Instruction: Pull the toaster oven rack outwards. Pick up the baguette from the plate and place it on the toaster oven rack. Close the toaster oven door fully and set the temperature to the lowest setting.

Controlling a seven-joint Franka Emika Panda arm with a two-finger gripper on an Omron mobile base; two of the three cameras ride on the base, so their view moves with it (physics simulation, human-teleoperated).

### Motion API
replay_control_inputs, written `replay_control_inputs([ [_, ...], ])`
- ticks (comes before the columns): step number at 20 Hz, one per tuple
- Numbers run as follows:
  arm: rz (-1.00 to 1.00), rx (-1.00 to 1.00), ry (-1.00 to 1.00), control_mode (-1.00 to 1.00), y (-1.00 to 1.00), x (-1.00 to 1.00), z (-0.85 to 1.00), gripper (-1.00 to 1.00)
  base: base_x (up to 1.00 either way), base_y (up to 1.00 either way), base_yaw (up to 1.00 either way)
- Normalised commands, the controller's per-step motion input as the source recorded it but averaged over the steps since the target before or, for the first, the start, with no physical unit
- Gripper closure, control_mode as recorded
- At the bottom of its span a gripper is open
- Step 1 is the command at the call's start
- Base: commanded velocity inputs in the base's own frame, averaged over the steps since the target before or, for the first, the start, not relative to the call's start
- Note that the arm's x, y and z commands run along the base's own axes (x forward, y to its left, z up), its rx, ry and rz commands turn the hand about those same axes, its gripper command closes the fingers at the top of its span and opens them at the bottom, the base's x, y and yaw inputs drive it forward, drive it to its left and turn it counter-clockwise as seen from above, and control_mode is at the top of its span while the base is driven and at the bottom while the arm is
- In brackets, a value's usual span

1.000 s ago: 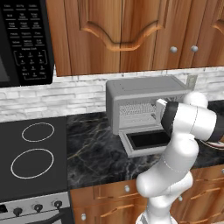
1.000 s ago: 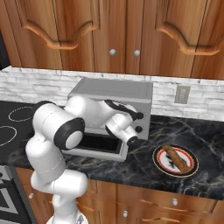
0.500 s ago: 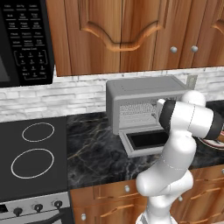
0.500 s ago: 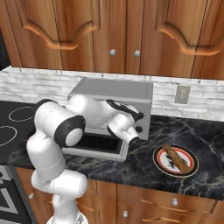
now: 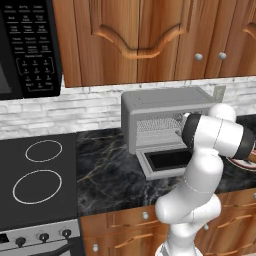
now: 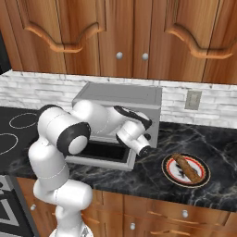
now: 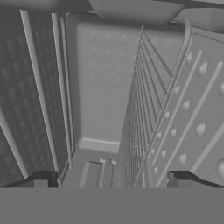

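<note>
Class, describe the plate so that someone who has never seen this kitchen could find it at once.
Start at the grey toaster oven on the dark marble counter. To its right lies a small round plate, white-centred with a red ring and a black rim, the only dish there, carrying a golden-brown baguette.
</note>
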Motion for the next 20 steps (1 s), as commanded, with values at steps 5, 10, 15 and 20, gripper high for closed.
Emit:
replay_control_inputs([
  [5, 0.00, 0.00, 0.00, -1.00, 0.00, 0.12, -0.40, -1.00, 0.00, 0.00, 0.00],
  [10, 0.00, 0.00, 0.00, -1.00, 0.00, 0.19, -0.54, -1.00, 0.00, 0.00, 0.00],
  [15, 0.00, 0.04, 0.13, -1.00, -0.04, -0.21, -0.54, -1.00, 0.00, 0.00, 0.00],
  [20, 0.00, 0.11, 0.14, -1.00, -0.09, -0.77, -0.37, -1.00, 0.00, 0.00, 0.00],
])
